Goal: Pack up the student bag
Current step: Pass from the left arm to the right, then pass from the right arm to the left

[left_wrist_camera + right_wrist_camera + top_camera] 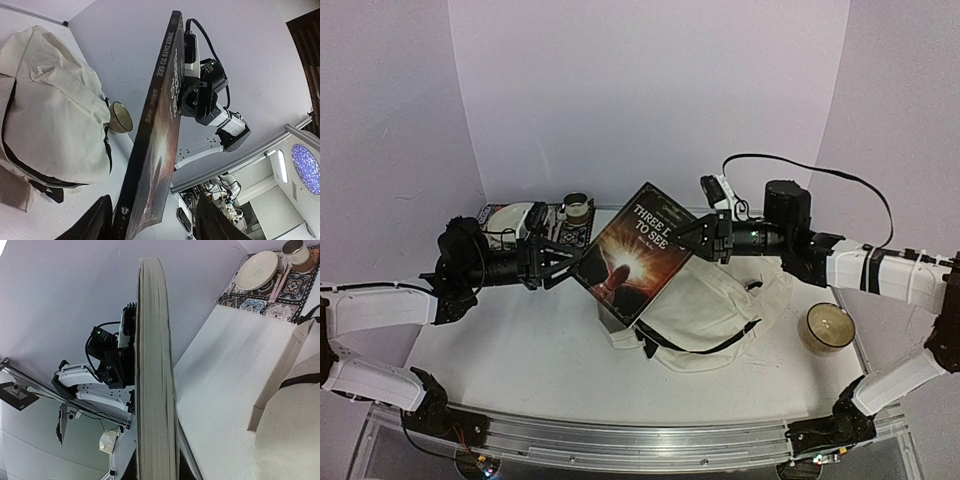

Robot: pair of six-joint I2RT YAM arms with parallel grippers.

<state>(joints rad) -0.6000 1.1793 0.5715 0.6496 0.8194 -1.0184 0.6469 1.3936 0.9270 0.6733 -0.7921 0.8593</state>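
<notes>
A dark book (635,255) titled "Three Days to See" hangs tilted above the table, over the left end of the student bag (705,310), a cream fabric backpack with black straps lying flat. My right gripper (685,238) is shut on the book's upper right edge; in the right wrist view the page edge (155,365) fills the gap of the right gripper (156,470). My left gripper (565,262) stands open at the book's left edge. In the left wrist view the book (160,135) passes between its fingers (212,220), with a gap on the right side. The bag (55,115) lies below.
A patterned mat (570,232) at the back left carries a white plate (520,218) and a small cup (577,207). A glass cup (826,327) stands right of the bag. White walls close the back and sides.
</notes>
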